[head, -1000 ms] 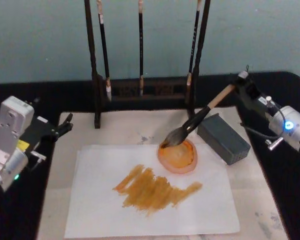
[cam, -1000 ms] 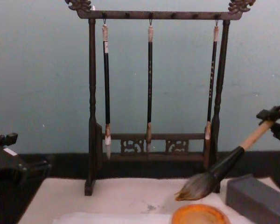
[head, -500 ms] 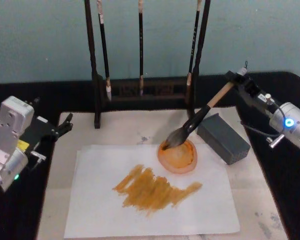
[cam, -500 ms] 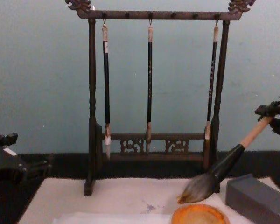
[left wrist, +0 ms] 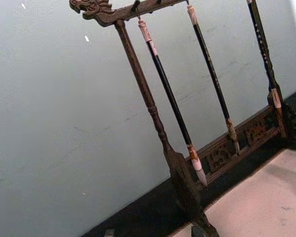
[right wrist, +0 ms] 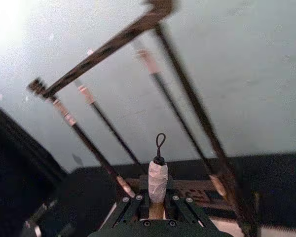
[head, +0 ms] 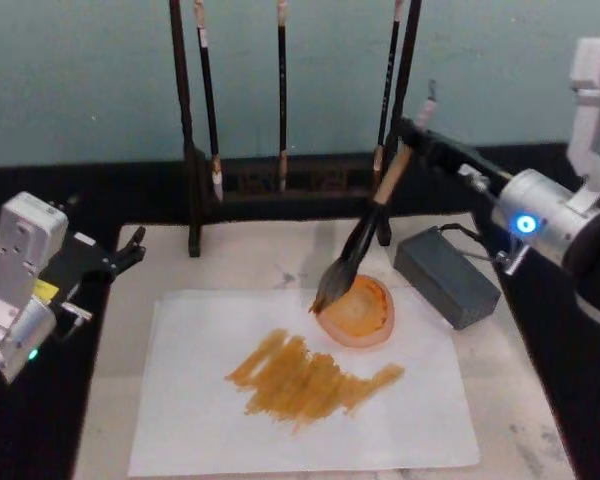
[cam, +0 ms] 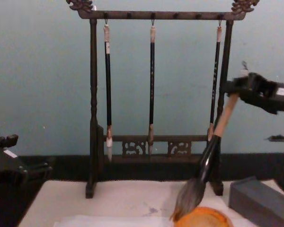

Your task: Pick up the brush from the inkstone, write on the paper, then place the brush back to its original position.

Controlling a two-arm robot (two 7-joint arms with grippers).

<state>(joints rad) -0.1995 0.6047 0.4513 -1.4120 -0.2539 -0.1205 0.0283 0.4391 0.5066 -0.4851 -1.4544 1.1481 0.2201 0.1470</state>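
My right gripper is shut on the top of the brush's pale handle, high in front of the rack's right post. The brush slants steeply down and to the left. Its bushy bristle head ends at the left rim of the orange dish. In the right wrist view the handle's taped end stands between the fingers. The white paper carries orange-brown strokes. The dark grey inkstone block lies right of the dish. My left gripper is parked open at the left.
A dark wooden rack with three thin black-handled brushes stands along the back. A cream mat with a small grey smudge lies under the paper on a black table. The orange dish sits on the paper's far edge, a little right of centre.
My right gripper has swung up and to the left, toward the rack's right post. The brush now stands much steeper, and its bristles have shifted to the dish's left rim. The left arm is unmoved.
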